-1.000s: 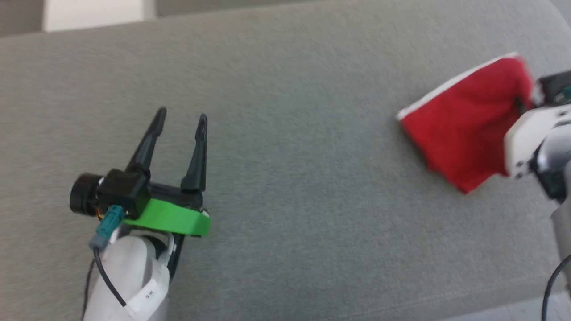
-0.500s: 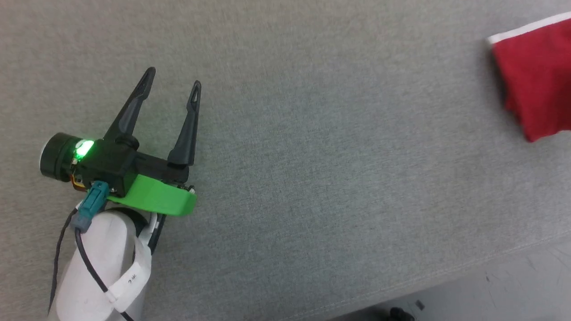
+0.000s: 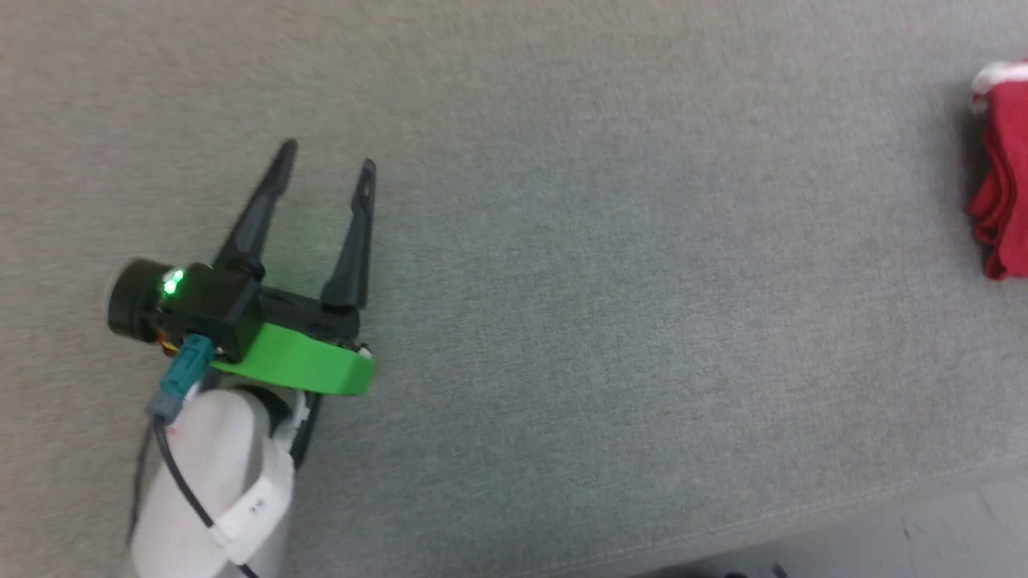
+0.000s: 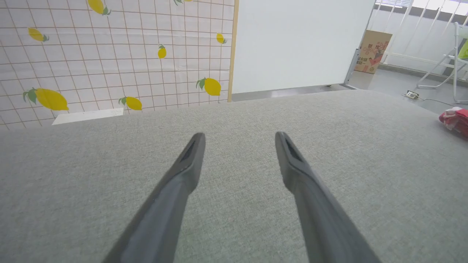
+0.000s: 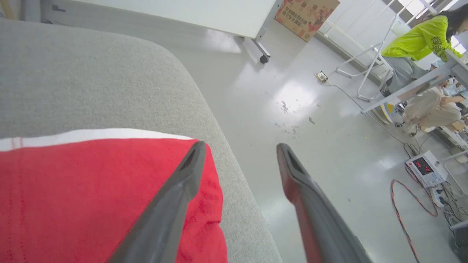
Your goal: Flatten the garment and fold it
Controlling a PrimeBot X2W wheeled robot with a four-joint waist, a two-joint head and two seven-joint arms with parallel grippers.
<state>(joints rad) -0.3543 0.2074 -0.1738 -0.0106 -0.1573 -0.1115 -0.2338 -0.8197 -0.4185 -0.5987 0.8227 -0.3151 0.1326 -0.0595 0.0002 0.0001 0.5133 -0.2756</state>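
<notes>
The garment [image 5: 91, 190], red with a white hem band, lies folded on the grey cushion [image 5: 73, 73] close to its rounded right edge. My right gripper [image 5: 240, 145] is open well above the cushion, with the garment's far right corner ahead of its left finger. Its left finger [image 5: 172, 204] hangs over the red cloth and its right finger hangs over the floor, with nothing between them. In the head view the garment [image 3: 1004, 177] is a bunched red heap at the far right edge. My left gripper [image 3: 326, 156] hovers open and empty over bare cushion [image 3: 602, 281] far to the left. Seen from the left wrist, the left gripper [image 4: 239, 135] points across the cushion, the garment [image 4: 455, 118] far right.
The cushion's right edge drops to a pale glossy floor [image 5: 310, 109] with cables [image 5: 406, 204] and a small meter. A person in a yellow-green top [image 5: 420, 40] stands at a table far off. A lemon-print wall [image 4: 109, 54] and white panel [image 4: 299, 40] stand behind the cushion.
The head camera has swung left, so the garment sits at the picture's right edge. The right gripper, which held the garment's edge a second ago, has let go and opened. The left gripper stays open.
</notes>
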